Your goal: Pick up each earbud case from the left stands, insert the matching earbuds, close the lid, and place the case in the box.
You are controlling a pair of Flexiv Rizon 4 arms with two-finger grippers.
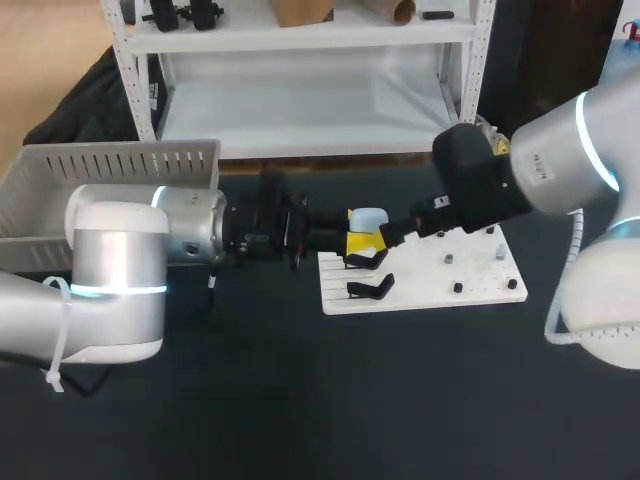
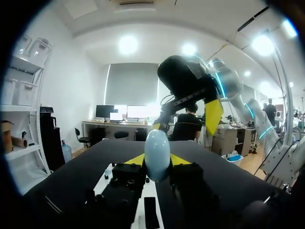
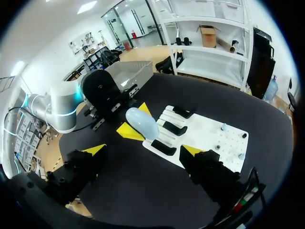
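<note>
On the near left part of the white board [image 1: 420, 298], black stands [image 1: 370, 288] are sitting in a row, and small dark and grey pieces [image 1: 457, 288], too small to name, are dotting the board's right half. Just above the board's left edge, the left gripper [image 1: 362, 242] is pinching the pale blue earbud case [image 1: 367, 218] from both sides between its yellow tips, holding it clear of the stands; the lid is looking closed. Over the board's far middle, the right gripper [image 3: 144, 150] is hanging with its fingers spread wide, near the case but not touching it. Far left of the board, the grey box [image 1: 110, 165] is waiting. Opening the lid is probably coming next. For that, the left grip should be sitting low on the case body, leaving the lid free, and the right fingers should be narrowing before they are meeting the lid squarely.
</note>
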